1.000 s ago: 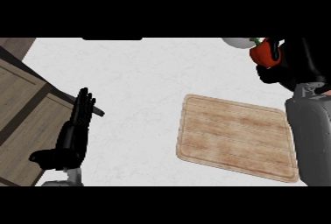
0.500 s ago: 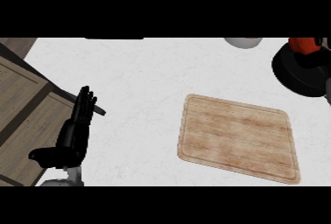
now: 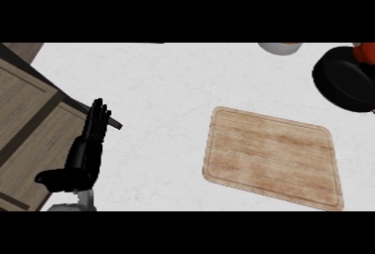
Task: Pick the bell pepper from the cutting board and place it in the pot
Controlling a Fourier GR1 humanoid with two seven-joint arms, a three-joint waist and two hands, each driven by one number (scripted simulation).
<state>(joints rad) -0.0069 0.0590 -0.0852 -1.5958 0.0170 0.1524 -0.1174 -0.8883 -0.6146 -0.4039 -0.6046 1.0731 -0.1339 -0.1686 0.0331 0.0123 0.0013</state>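
The wooden cutting board lies bare at the right of the white counter. The black pot shows at the upper right, cut off by the view's edge. A patch of red, the bell pepper, shows at the pot's far rim by the top right corner. Whether it sits inside the pot or behind it I cannot tell. My left hand rests open at the left with its fingers straight, far from the board. My right hand does not show.
A pale round vessel peeks in at the top edge, left of the pot. Wooden cabinet fronts run along the left side, under my left hand.
A second ago my right hand held the red pepper at the upper right. The hand and its forearm have since left the view, uncovering the pot. The left hand has not moved.
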